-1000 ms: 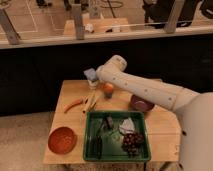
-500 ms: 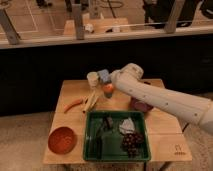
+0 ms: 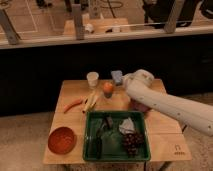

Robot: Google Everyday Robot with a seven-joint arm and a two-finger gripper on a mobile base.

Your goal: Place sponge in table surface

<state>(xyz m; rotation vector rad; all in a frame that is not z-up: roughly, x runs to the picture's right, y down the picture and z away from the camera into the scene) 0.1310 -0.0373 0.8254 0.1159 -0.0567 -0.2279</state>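
**Sponge up at the far edge, waiting to be set down**

From where I stand, the white robot arm reaches in from the right across the light wooden table, and its gripper is up near the back edge. The small blue-grey rectangular sponge sits right at the tip of it, apparently held there, though whether the gripper has it clamped or is already loosening I cannot tell. The sponge is hanging well above the wood.

The spot is crowded. A white paper cup stands just to the sponge's left, and an orange round fruit sits close in front of it. A pale yellow banana and an orange carrot lie further left. The green plastic bin, with dark grapes and other bits in it, fills the front middle, and a round orange-red bowl sits at the front left corner.

To do this well, I'd lower the sponge straight down onto the bare strip of wood behind the fruit, keeping clear of the cup. It should be let go only once it rests flat, since a soft sponge dropped from height may bounce or roll. Then I'd lift straight up, so the wrist doesn't brush the fruit.
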